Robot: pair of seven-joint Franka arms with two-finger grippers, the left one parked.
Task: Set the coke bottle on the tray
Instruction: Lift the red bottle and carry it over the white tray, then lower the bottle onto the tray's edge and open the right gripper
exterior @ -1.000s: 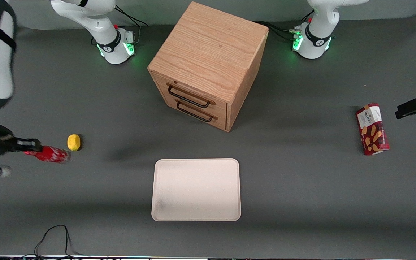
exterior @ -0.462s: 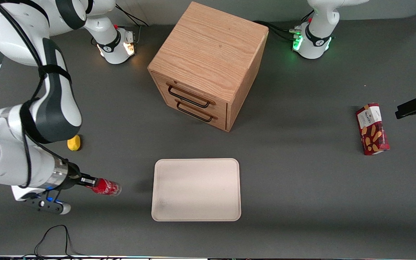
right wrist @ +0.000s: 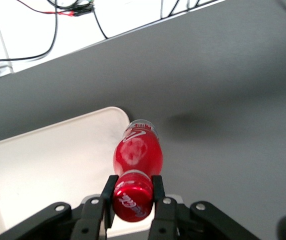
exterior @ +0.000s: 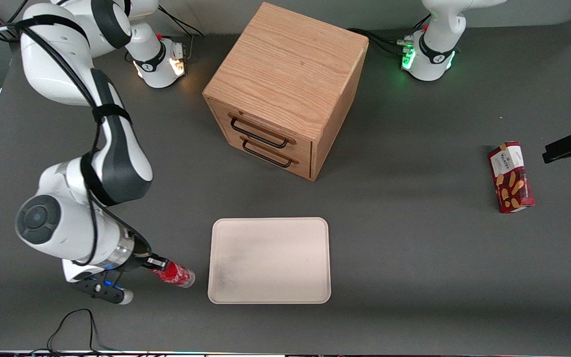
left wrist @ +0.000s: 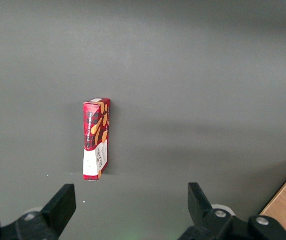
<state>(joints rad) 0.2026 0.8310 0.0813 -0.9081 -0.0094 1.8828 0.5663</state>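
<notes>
Gripper [right wrist: 132, 199] clamped on the bottle [right wrist: 135, 162] at its cap end, fingers [right wrist: 157, 186] narrowly apart. Held above the table, just beside the tray [exterior: 270, 238], at its near corner.

Dark grey table [exterior: 414, 258], tray [exterior: 269, 233], wooden drawer cabinet [exterior: 285, 89], red biscuit box [exterior: 511, 177]

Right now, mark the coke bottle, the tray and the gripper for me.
coke bottle [right wrist: 135, 152]: right wrist view, red body.
tray [exterior: 270, 223]: front view, rim nearest the drawer cabinet.
gripper [right wrist: 132, 192]: right wrist view, between fingertips, shut on the bottle's neck.
</notes>
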